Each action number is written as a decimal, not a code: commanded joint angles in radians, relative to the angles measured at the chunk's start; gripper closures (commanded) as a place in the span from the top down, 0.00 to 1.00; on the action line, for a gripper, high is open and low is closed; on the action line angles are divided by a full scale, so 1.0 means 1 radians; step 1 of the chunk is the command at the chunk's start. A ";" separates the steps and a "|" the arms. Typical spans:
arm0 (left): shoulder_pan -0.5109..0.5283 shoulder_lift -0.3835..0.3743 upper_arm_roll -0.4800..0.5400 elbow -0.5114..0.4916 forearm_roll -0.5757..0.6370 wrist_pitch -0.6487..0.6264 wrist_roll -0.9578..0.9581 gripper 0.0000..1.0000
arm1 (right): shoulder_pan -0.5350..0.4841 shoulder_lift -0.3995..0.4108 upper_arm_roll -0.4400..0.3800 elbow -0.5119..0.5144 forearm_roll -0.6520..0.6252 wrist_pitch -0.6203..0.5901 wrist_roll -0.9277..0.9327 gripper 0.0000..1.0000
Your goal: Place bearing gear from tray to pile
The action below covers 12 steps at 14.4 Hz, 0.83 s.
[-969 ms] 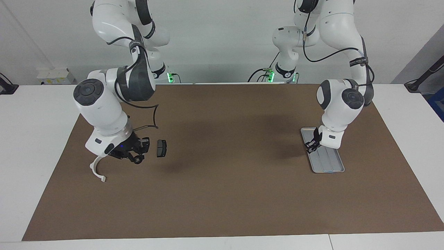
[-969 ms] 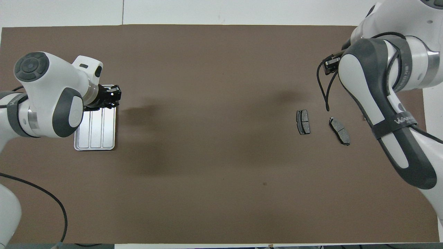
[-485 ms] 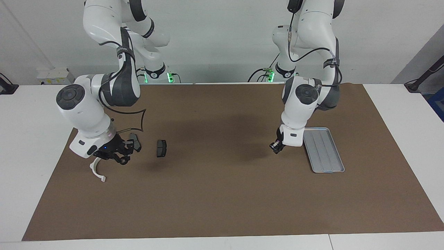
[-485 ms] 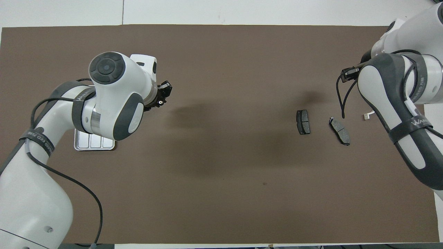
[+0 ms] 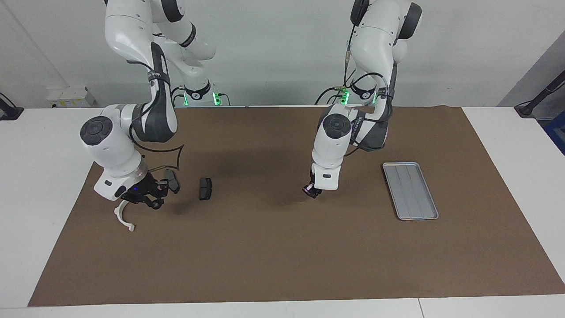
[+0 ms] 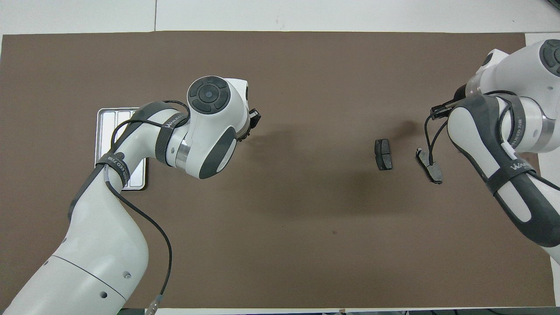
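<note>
I count one tray [image 5: 410, 190], two dark pads [image 5: 205, 188], one white bracket [image 5: 122, 216] on the brown-matted counter [image 5: 282, 247]. Left gripper [image 5: 310, 191] closed over mid-mat, what it grips I can't tell; right gripper [image 5: 150, 196] over pile, opening unclear.

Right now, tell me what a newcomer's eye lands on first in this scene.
First, the left gripper hanging over the bare middle of the brown mat, shut on something small and dark that I cannot make out. Next, the empty tray at the left arm's end of the table. Last, the right gripper low over the pile: a white half-ring bracket and two dark pads.
</note>
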 commanded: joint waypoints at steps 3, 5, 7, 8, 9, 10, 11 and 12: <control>-0.012 -0.020 0.012 -0.099 0.010 0.081 -0.011 0.04 | -0.056 -0.027 0.013 -0.077 0.005 0.074 -0.088 0.00; -0.025 -0.025 0.012 -0.116 0.011 0.084 -0.017 0.04 | -0.061 -0.023 0.013 -0.089 0.005 0.097 -0.102 0.00; -0.026 -0.027 0.012 -0.124 0.011 0.095 -0.019 0.05 | -0.062 -0.019 0.013 -0.109 0.005 0.131 -0.102 0.00; -0.026 -0.028 0.012 -0.128 0.011 0.097 -0.019 0.05 | -0.062 -0.019 0.013 -0.123 0.005 0.157 -0.102 0.00; -0.026 -0.031 0.012 -0.137 0.011 0.098 -0.019 0.06 | -0.062 -0.015 0.013 -0.128 0.005 0.168 -0.104 0.00; -0.026 -0.033 0.012 -0.141 0.011 0.106 -0.019 0.09 | -0.064 -0.010 0.013 -0.129 0.005 0.169 -0.104 0.00; -0.026 -0.033 0.012 -0.144 0.011 0.110 -0.019 0.16 | -0.065 0.000 0.013 -0.129 0.005 0.169 -0.107 0.00; -0.026 -0.033 0.013 -0.144 0.011 0.106 -0.020 0.52 | -0.069 0.005 0.013 -0.129 0.005 0.169 -0.111 0.00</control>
